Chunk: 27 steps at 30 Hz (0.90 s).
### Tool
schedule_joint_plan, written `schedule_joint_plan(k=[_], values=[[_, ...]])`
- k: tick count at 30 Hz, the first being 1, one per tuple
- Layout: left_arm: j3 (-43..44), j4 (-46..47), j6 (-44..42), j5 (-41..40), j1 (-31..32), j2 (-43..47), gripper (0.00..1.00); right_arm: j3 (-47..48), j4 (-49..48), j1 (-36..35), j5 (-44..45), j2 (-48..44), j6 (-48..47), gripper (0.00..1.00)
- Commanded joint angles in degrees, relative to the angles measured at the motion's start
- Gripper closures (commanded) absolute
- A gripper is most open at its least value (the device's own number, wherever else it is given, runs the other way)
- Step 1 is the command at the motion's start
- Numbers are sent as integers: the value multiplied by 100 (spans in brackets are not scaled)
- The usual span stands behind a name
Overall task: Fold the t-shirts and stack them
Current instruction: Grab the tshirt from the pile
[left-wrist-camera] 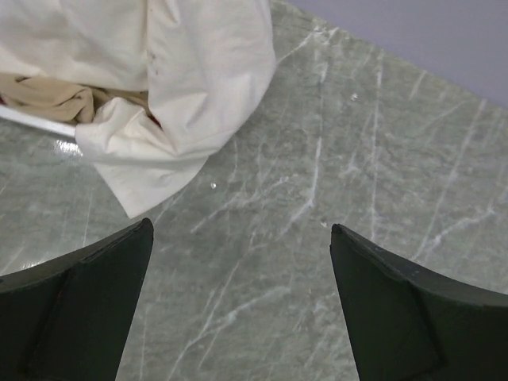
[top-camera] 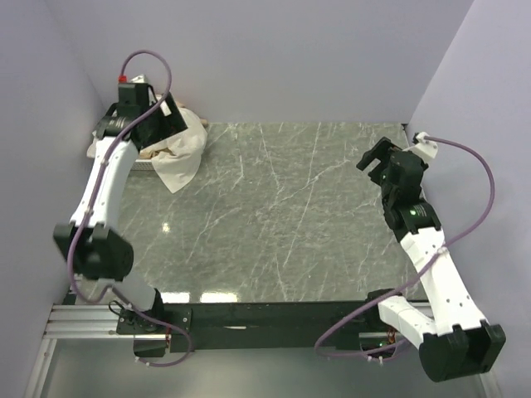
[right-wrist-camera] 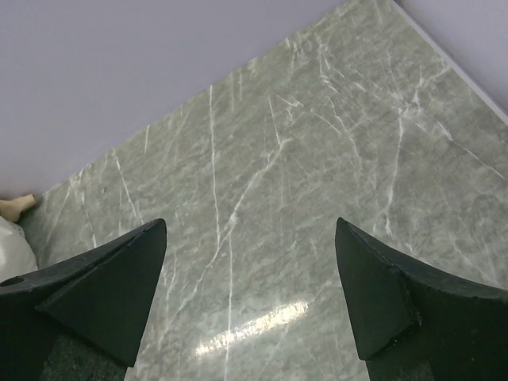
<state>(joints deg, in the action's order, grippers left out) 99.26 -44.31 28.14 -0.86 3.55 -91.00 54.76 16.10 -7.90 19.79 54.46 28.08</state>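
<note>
cream t-shirt [left-wrist-camera: 198,79] just beyond left gripper [left-wrist-camera: 242,238], jaws wide | right gripper [right-wrist-camera: 250,230] wide; well apart

Big shirt [top-camera: 184,153] heaped at far-left corner of table [top-camera: 282,224], one flap spread toward near side. Second shirt [left-wrist-camera: 48,95] tucked under it. Left gripper [top-camera: 168,109] above heap. Right gripper [top-camera: 375,159] over right side, well apart.

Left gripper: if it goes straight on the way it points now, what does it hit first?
Most likely the marble table: the open left gripper aims at its bare surface, with the cream-white t-shirt lying off to the side of that line. Depth is unclear.
</note>
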Motion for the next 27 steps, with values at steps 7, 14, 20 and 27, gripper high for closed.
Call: schedule_joint_plan(k=[7, 14, 20, 27], values=[[1236, 308, 367, -1336, -100, -1420, 0, 808, -924, 8, 8, 1286, -180, 7], [1508, 503, 745, -2102, -320, -2140, 1, 1080, -1135, 113, -248, 1936, -250, 7], [1850, 758, 833, -2101, -610, -2887, 0, 1274, -1100, 166, -493, 2191, -215, 7], [1974, 1214, 456, -1752, -636, -3301, 13, 1379, -977, 175, -740, 2280, -145, 9]])
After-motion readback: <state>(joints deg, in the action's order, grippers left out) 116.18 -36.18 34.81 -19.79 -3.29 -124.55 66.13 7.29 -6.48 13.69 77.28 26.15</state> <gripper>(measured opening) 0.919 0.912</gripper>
